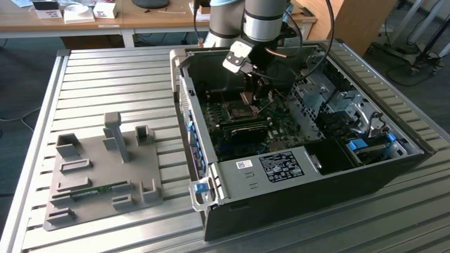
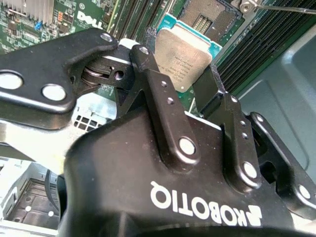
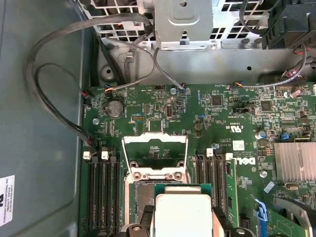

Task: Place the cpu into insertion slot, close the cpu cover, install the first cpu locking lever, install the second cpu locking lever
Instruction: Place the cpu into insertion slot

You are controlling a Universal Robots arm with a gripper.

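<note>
Held the cpu (image 2: 185, 52) by two opposite edges, silvery top turned away from the board, green rim showing around it. Clamped on those edges by the fingers (image 2: 165, 98) of the gripper (image 2: 181, 66), probably to spare the contacts underneath and to carry the chip flat for seating. Hung close above the insertion slot (image 2: 207, 17), apart from it and not yet seated. Overlapped part of the slot in the first wrist view, so judged roughly lined up over it, though not squarely enough to call exact.

Found the cpu cover (image 3: 155, 138) swung up on its hinge just beyond the slot, standing open, as needed to let a chip go down past it. Noted a thin metal rod (image 2: 291, 8) near one corner of the slot, likely a locking lever, seemingly released for the same reason.

Flanked on both sides by long black memory slots (image 3: 103, 192) on the green motherboard (image 3: 222, 118). Passed, farther out, a finned heatsink (image 3: 295, 160) and looped cables (image 3: 54, 64) along the case wall.

Reached, in the exterior view, down into the open computer case (image 1: 316, 203), laid on its side on a slatted metal table (image 1: 113, 79) to give access from above. Left a grey fixture tray (image 1: 105, 179) well apart, toward the exterior view's left.
</note>
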